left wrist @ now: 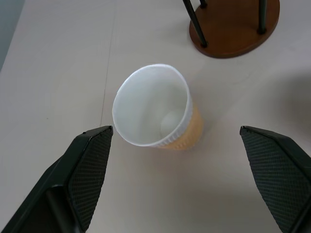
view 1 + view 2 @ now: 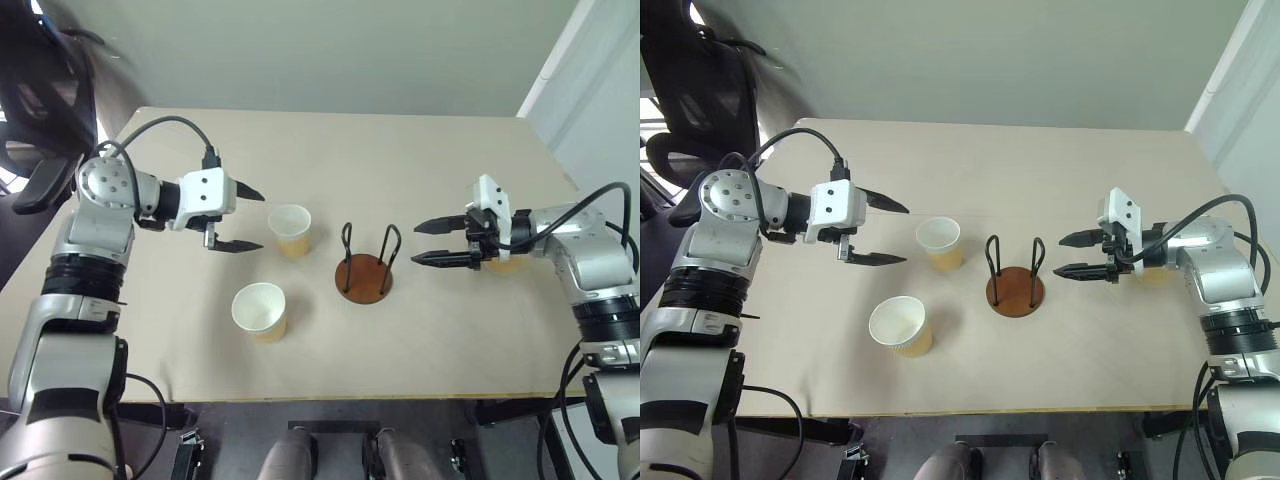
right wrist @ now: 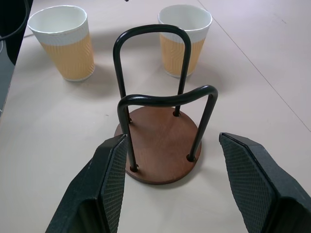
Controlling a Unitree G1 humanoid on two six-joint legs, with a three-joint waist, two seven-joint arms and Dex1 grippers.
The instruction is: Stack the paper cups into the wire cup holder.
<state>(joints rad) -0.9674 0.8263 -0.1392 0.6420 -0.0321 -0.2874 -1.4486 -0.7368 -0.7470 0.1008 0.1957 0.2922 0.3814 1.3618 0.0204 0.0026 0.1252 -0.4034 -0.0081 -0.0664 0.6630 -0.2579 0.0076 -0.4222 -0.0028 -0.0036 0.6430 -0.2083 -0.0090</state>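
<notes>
Fingers of left gripper [image 2: 243, 219] and right gripper [image 2: 427, 243] apart, empty; cups [image 2: 290, 230] [image 2: 260, 311] flank wire holder [image 2: 364, 275].

The cup holder [image 2: 364, 276] stands near the middle of the table [image 2: 430, 160], closer to its front edge. One cup [image 2: 290, 230] stands just left of the holder, a little further back. A second cup [image 2: 260, 311] stands left of the holder, nearer the front edge.
</notes>
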